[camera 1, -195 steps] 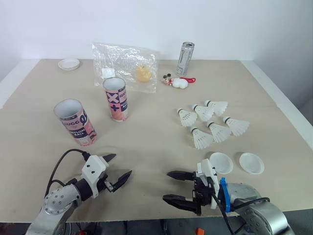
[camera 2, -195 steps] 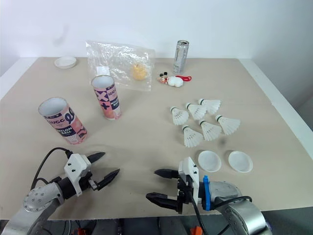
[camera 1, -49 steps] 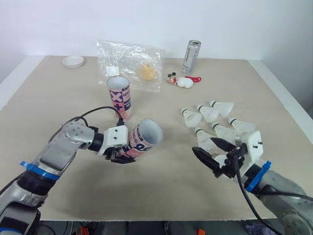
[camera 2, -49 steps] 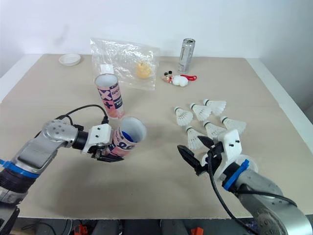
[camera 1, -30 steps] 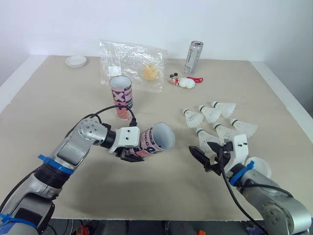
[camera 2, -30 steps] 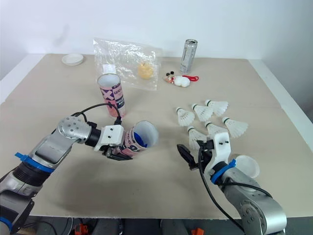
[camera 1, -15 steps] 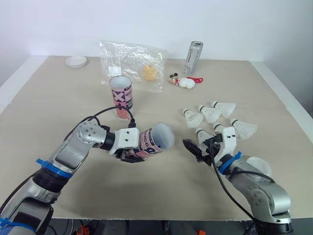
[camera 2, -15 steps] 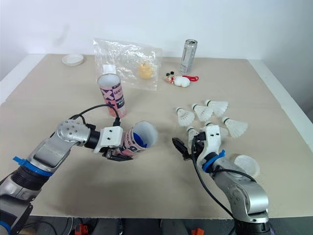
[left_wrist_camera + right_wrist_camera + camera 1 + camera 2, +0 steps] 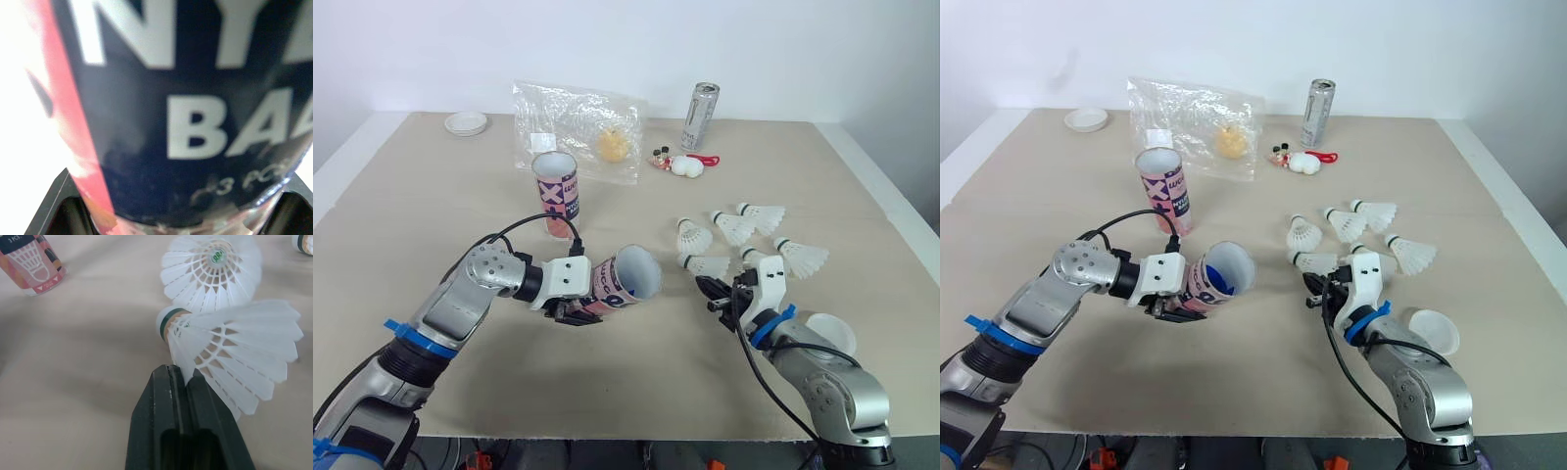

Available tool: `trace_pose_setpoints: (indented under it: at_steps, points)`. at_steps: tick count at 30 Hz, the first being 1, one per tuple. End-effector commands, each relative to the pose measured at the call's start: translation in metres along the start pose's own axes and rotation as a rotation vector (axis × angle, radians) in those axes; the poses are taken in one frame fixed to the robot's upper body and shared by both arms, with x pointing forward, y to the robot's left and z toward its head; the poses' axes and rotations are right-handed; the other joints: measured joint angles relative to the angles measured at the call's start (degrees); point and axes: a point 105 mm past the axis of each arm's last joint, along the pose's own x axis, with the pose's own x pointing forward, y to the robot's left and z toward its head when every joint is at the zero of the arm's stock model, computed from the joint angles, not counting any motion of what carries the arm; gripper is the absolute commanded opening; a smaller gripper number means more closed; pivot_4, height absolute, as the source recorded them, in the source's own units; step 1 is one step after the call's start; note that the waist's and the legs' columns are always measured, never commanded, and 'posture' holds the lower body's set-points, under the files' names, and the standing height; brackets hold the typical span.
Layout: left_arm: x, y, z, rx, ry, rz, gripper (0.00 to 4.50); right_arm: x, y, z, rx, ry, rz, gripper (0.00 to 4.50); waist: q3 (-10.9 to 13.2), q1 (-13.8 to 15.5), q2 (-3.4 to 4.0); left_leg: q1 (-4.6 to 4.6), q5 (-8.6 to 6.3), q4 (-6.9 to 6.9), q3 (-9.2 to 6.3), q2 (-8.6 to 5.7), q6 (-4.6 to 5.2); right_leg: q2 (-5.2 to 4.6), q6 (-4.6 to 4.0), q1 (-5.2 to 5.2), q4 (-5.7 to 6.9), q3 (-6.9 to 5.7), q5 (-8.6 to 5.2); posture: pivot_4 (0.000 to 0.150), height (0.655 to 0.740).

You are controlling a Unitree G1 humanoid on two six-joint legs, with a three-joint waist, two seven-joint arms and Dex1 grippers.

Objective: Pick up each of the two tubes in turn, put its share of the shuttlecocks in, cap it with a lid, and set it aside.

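My left gripper [image 9: 572, 300] is shut on a pink and navy tube [image 9: 625, 279], held tilted above the table with its open mouth toward the right; its label [image 9: 195, 122] is close up in the left wrist view. The second tube [image 9: 555, 193] stands upright behind it. My right gripper [image 9: 713, 290] is shut, pinching the feather edge of a white shuttlecock [image 9: 230, 350] that lies on the table with its cork toward the held tube. Several more shuttlecocks [image 9: 734, 227] lie just beyond it. A white lid [image 9: 829, 333] rests by my right forearm.
At the back of the beige table [image 9: 636, 382] are a crinkled plastic bag [image 9: 579, 132], a silver can [image 9: 702, 103], a small white toy [image 9: 682, 165] and a small white dish [image 9: 467, 122]. The table's right edge runs close to the shuttlecocks.
My right gripper has gone from open to shut at the nearest shuttlecock, which has swung round with its cork to the left. The left arm has taken hold of its tube and lifted it.
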Motion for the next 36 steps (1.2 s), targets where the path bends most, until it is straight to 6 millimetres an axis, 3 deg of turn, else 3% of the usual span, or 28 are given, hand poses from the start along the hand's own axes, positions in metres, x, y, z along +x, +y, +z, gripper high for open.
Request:
trace_pose_setpoints:
  at_steps: [1,4,9,12,14,18,22,31,36]
  points:
    - [0.003,0.001,0.0,0.009,0.003,-0.009,2.92,-0.007,0.006,0.016,-0.068,-0.048,0.014,0.07,0.0,0.02,0.0,0.0,0.0,0.01,0.0,0.0,0.0,0.0,0.0,0.0,0.0,0.0,0.0,0.15,0.74]
    - [0.002,0.002,-0.002,0.005,0.007,-0.009,2.92,-0.017,0.014,0.031,-0.177,-0.052,0.067,0.07,0.0,0.03,0.02,-0.01,0.0,0.06,0.02,-0.02,0.0,-0.02,0.03,0.01,0.0,0.02,0.01,0.15,0.74]
    - [0.0,0.006,-0.007,-0.013,0.017,-0.009,2.92,-0.039,0.043,0.074,-0.454,-0.091,0.3,0.07,0.0,0.01,0.12,-0.01,0.02,0.17,0.02,-0.04,0.03,-0.02,0.08,0.04,0.01,0.04,0.08,0.15,0.74]
    - [0.0,0.009,-0.006,-0.04,0.005,-0.022,2.92,-0.055,0.068,0.124,-0.728,-0.198,0.492,0.07,0.02,-0.01,0.14,0.06,0.1,0.19,0.0,-0.03,0.17,0.0,-0.06,0.11,0.01,0.02,0.11,0.15,0.74]
    - [0.0,0.009,-0.007,-0.053,0.007,-0.036,2.92,-0.061,0.079,0.139,-0.893,-0.215,0.585,0.07,0.15,-0.04,0.34,0.06,0.17,0.26,0.03,-0.03,0.27,0.0,-0.18,0.09,0.01,0.02,0.15,0.15,0.74]
    - [0.0,0.009,-0.004,-0.073,0.0,-0.054,2.92,-0.061,0.088,0.142,-1.032,-0.198,0.688,0.07,0.04,-0.04,0.09,0.08,0.21,0.2,0.01,-0.01,0.33,0.0,-0.24,0.11,-0.02,-0.03,0.16,0.15,0.74]
    - [-0.003,0.011,0.008,-0.115,-0.04,-0.061,2.92,-0.057,0.09,0.13,-1.204,-0.122,0.762,0.07,0.05,-0.04,0.13,-0.09,0.2,0.19,0.06,-0.03,0.33,-0.03,0.04,-0.05,-0.01,0.02,0.24,0.15,0.74]
    - [-0.003,0.01,0.013,-0.107,-0.042,-0.059,2.92,-0.04,0.086,0.12,-1.324,-0.097,0.804,0.07,0.12,-0.03,0.22,-0.15,0.19,0.18,0.02,-0.03,0.33,-0.02,0.05,-0.11,-0.01,-0.03,0.22,0.15,0.74]
    - [-0.001,0.009,0.013,-0.107,-0.045,-0.055,2.92,-0.03,0.095,0.122,-1.378,-0.13,0.841,0.07,0.14,-0.03,0.26,-0.15,0.19,0.19,0.02,-0.03,0.33,-0.01,0.03,-0.12,0.0,-0.04,0.23,0.15,0.74]
